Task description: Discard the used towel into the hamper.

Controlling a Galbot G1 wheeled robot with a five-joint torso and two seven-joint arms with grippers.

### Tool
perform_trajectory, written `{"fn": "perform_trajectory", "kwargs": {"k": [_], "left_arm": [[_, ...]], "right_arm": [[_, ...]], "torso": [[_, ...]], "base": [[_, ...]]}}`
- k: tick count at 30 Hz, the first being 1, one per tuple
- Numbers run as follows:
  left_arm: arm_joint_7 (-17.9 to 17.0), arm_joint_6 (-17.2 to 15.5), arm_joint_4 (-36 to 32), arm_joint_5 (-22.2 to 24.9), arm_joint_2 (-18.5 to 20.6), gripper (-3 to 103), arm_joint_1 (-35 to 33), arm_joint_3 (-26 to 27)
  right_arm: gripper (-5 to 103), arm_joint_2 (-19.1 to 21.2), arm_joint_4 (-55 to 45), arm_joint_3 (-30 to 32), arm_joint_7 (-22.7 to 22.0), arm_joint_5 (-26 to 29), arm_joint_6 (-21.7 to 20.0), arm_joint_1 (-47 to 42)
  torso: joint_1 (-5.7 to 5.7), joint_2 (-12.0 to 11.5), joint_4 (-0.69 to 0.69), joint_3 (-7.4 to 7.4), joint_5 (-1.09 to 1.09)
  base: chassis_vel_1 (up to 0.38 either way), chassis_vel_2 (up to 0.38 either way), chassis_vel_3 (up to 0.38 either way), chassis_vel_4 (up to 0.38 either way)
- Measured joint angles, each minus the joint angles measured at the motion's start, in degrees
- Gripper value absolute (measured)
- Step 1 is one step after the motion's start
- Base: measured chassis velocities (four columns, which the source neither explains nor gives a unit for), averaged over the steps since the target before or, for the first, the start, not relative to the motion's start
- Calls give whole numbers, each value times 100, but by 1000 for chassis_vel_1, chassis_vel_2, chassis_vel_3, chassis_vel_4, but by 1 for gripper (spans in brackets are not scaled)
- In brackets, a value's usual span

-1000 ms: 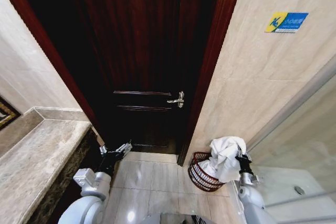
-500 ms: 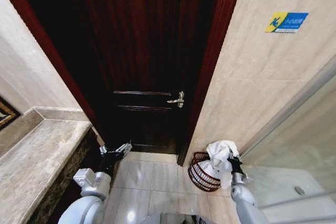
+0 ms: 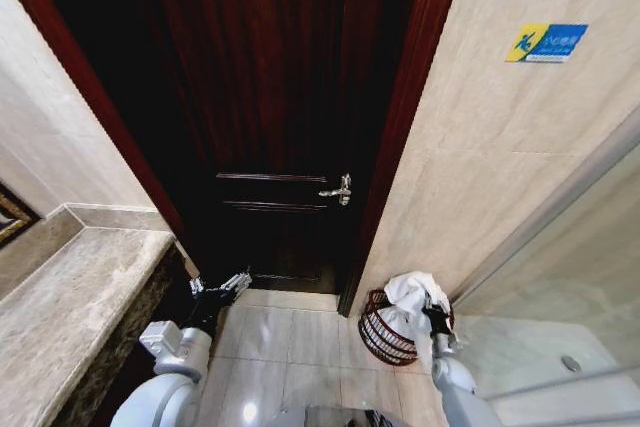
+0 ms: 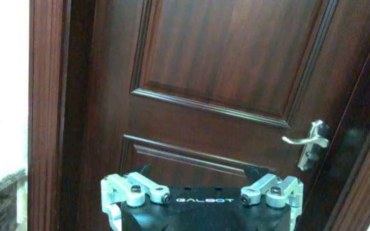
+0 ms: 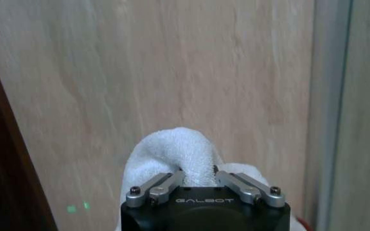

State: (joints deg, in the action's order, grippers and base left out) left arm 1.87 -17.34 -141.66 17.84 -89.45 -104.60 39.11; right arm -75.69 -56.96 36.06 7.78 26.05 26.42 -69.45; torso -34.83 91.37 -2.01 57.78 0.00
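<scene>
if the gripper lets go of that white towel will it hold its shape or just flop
Probably flop: the towel already hangs in soft folds from the right gripper, whose jaws pinch a bunched fold. It looks light and should slump into the hamper. Trailing cloth might catch the rim.

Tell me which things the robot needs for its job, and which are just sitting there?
Needed: the white towel, pinched in the right gripper; the hamper under it.

Just there: the dark door, its handle, the stone counter, the wall sign, the idle left gripper.
</scene>
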Motion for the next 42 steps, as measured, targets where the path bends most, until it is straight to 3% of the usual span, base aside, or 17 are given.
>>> {"fn": "perform_trajectory", "kwargs": {"k": [8, 20, 25, 26, 29, 42], "left_arm": [[0, 0, 0, 0, 0, 97, 0, 0], [0, 0, 0, 0, 0, 97, 0, 0], [0, 0, 0, 0, 0, 97, 0, 0], [0, 0, 0, 0, -1, 97, 0, 0], [0, 0, 0, 0, -1, 97, 1, 0], [0, 0, 0, 0, 0, 97, 0, 0]], "right_arm": [[7, 84, -85, 40, 33, -19, -444, -62], [7, 46, -166, 47, 12, 0, -415, -126], [7, 19, -146, 74, -86, 88, -186, -203], [7, 0, -220, 86, -144, 91, -195, -277], [7, -3, -250, 101, -185, 23, -229, -417], [7, 124, 23, 138, -110, -205, -703, -273]], "torso": [[0, 0, -2, 0, 0], [2, 1, -1, -1, -1], [-3, -1, -1, 1, -1], [-6, -2, -5, 1, 3], [-9, -4, 1, 2, -5], [51, -108, -1, -55, 1]], "base": [[0, 0, 0, 0], [-36, 27, 49, -42], [-133, 157, 160, -164], [-134, 122, 175, -148], [-77, 103, 76, -81], [24, -22, -15, 16]]}}
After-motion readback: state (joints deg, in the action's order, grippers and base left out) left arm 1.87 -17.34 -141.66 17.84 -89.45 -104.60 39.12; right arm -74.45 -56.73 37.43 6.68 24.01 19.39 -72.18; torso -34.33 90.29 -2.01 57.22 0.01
